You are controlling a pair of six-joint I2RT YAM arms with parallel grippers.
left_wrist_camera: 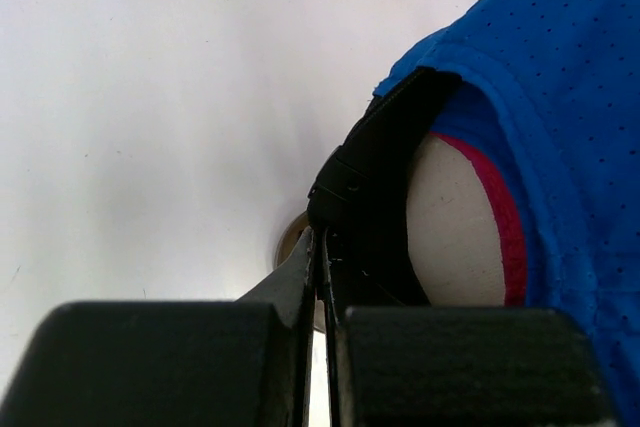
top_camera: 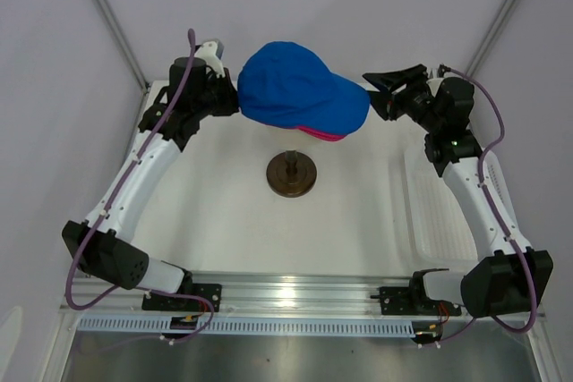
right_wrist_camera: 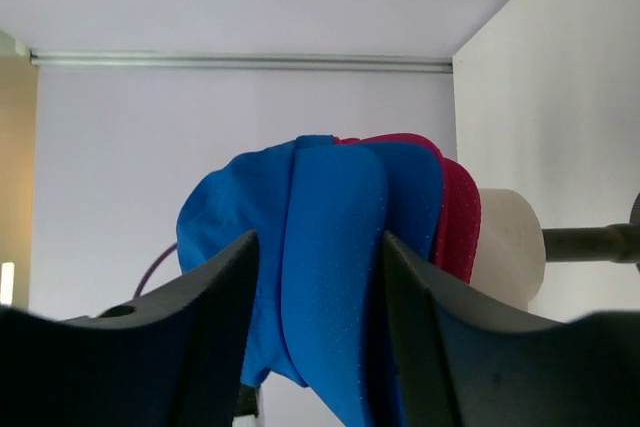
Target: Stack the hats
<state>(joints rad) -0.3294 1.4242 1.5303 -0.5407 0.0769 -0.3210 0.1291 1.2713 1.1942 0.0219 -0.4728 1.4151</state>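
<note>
Above the dark stand [top_camera: 292,174], blue cap [top_camera: 300,87]: soft matt cloth w/ tiny punched holes. Under its edge, pink cap [top_camera: 324,134]: matt cloth too. Inside both, mannequin head [left_wrist_camera: 455,232]: smooth, cream, matt. The stand: dark, slight metallic sheen. Around it, table [top_camera: 358,230]: smooth white, faintly glossy. Nearer than stand, rail [top_camera: 286,292]: bright bare metal.

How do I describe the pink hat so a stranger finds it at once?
Find the white table, then the blue cap above its far half. The pink hat is the thin magenta edge under that cap's brim; everything over it is blue.
</note>
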